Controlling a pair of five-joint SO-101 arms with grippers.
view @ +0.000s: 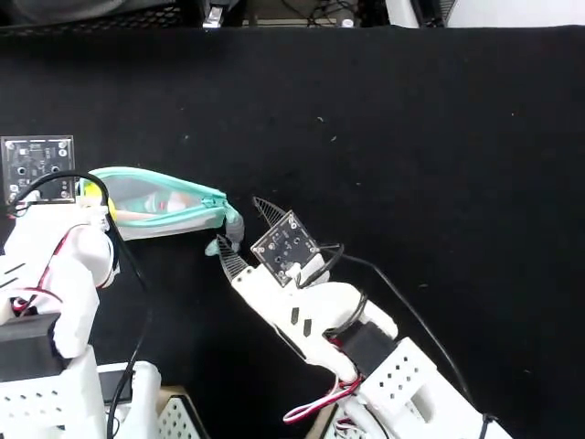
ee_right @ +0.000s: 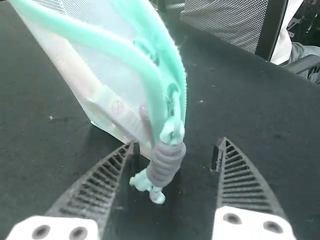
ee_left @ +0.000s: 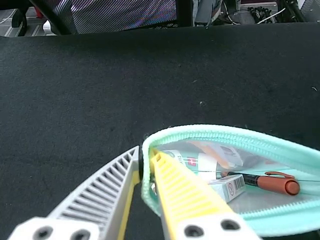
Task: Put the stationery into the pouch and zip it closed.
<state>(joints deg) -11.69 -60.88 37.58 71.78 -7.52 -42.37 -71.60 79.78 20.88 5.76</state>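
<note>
- Two claws of mine are at work on the black table (view: 411, 137), one at each end of the pouch (view: 155, 218).
- The pouch stands upright on the table towards my left side. It is clear-walled with a mint-green zip, and its mouth gapes open at the end near my left arm.
- My left claw (ee_left: 145, 152) is clenched on the pouch's rim at that open end. The yellow finger is inside the mouth, the pale ribbed finger is outside, and the zip edge is pinched between them.
- Inside the pouch, past my yellow finger, lie a red-brown pen (ee_left: 270, 183) and a small white box (ee_left: 227, 188), with other pieces I cannot make out behind them.
- My right claw (ee_right: 176, 145) is released, its fingers spread wide at the pouch's other end.
- The grey ribbed zipper pull (ee_right: 165, 167) hangs between those two fingers, nearer one than the other, and I cannot tell whether it touches either.
</note>
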